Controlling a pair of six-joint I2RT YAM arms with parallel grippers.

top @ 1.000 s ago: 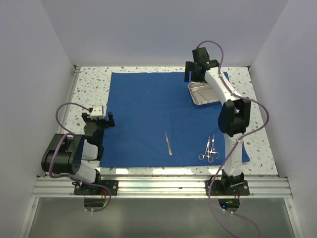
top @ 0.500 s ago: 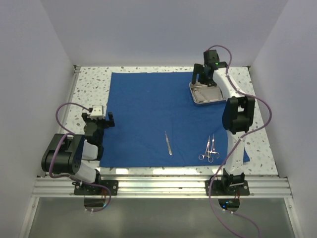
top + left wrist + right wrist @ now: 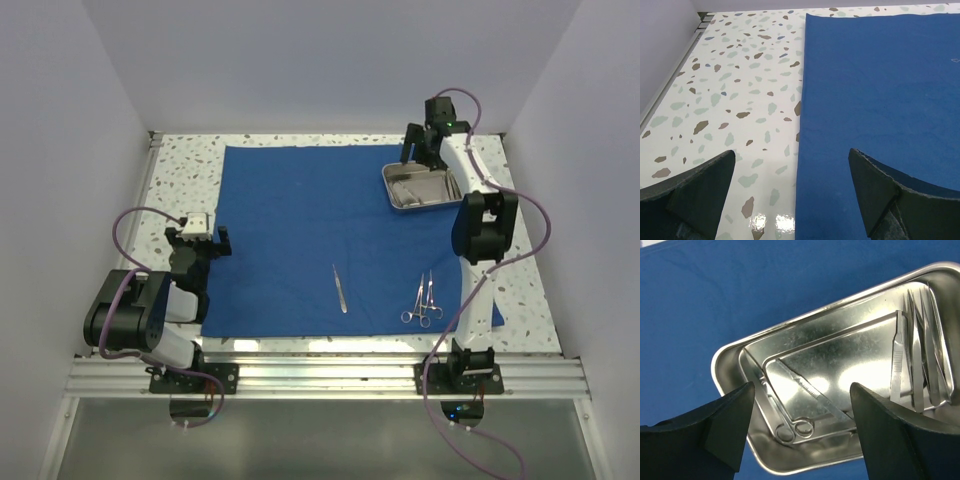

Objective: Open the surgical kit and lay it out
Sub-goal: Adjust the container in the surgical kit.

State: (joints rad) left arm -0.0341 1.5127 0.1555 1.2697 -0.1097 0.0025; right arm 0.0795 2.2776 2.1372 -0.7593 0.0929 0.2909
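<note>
The royal-blue cloth [image 3: 320, 235] lies spread flat on the speckled table. The shiny steel tray [image 3: 420, 188] sits on its far right part. In the right wrist view the tray [image 3: 725, 365] holds ring-handled scissors [image 3: 795, 427] and several thin steel tools [image 3: 917, 365]. Thin tweezers [image 3: 340, 288] and ring-handled forceps [image 3: 424, 300] lie on the cloth near its front edge. My right gripper [image 3: 420, 150] is open and empty above the tray's far edge. My left gripper [image 3: 198, 240] is open and empty, low over the cloth's left edge [image 3: 799, 150].
Bare speckled table [image 3: 180, 180] lies left of the cloth, with a metal rail [image 3: 670, 85] along the left wall. White walls close in the back and sides. A metal frame [image 3: 320, 375] runs along the near edge.
My right arm has moved a little to the right and down, above the tray's far edge. The left arm has not moved.
</note>
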